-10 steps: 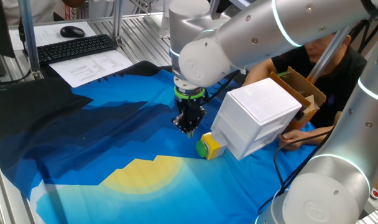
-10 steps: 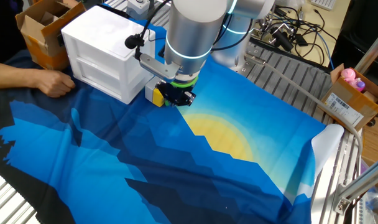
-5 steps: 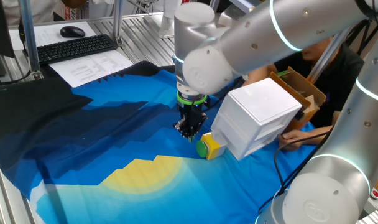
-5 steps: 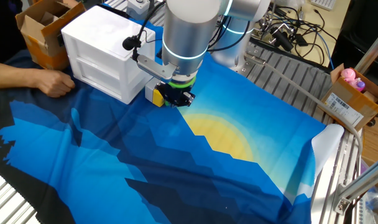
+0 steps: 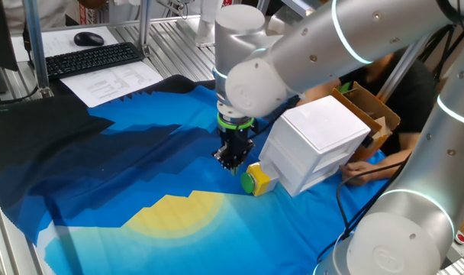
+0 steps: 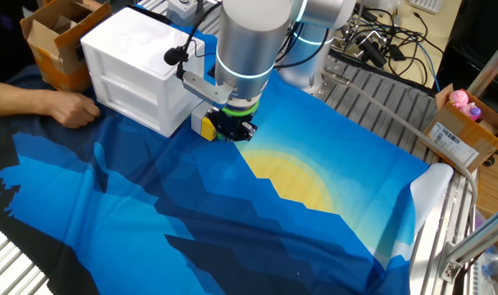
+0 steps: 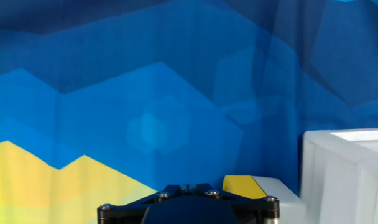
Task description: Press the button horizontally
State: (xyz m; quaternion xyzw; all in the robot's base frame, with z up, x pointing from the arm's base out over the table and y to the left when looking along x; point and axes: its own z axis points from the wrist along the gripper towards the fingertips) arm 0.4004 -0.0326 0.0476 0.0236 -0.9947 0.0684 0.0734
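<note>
Yellow housing with the green button [image 5: 248, 182] sits at centre frame on the blue cloth surface [image 5: 125, 176], pressed against the white box [image 5: 316, 145]. The claw [image 5: 232, 160] hangs just up-left of the button, close beside it; contact is unclear. Its fingers are together.

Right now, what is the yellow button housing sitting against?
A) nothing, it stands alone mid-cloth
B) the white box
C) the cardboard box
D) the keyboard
B: the yellow button housing sits at the lower front corner of the white box, on the blue cloth.
</note>
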